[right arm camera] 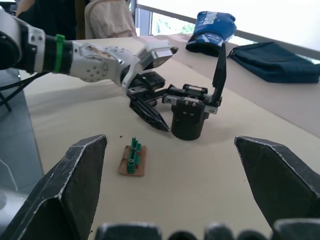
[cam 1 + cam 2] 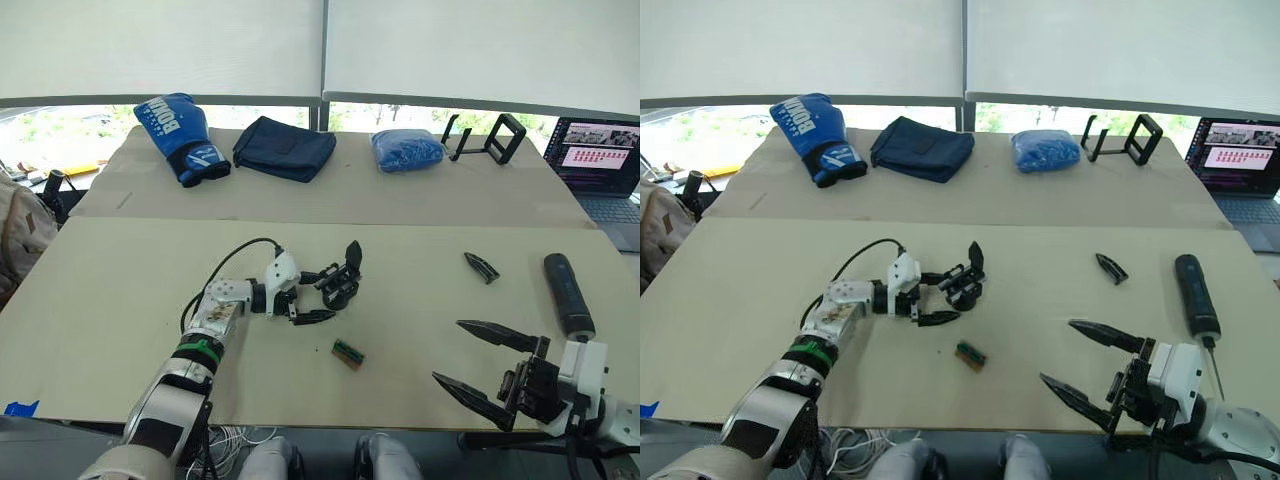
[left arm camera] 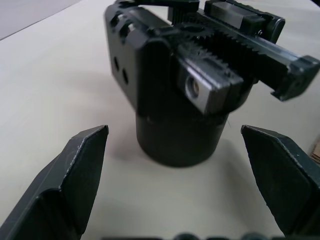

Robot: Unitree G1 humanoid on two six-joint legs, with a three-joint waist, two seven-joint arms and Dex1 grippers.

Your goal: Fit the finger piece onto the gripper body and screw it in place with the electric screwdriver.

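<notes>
Right hand (image 2: 478, 361) spread wide above worktop (image 2: 120, 290), left hand (image 2: 318, 297) open, fingers flanking gripper body (image 2: 343, 283), finger piece (image 2: 481, 266) well apart

The left tool (image 2: 318, 297) stands with its fingers spread to either side of the gripper body (image 2: 343, 282), closing off that side of it. The side facing the right tool (image 2: 478, 364) is open table (image 2: 120, 290). A small green-and-brown block (image 2: 348, 353) lies near the gripper body, in the bare stretch between the two tools. The finger piece (image 2: 481, 267) lies alone with room all round. The electric screwdriver (image 2: 568, 294) lies just beyond the right tool, whose fingers are wide apart.
</notes>
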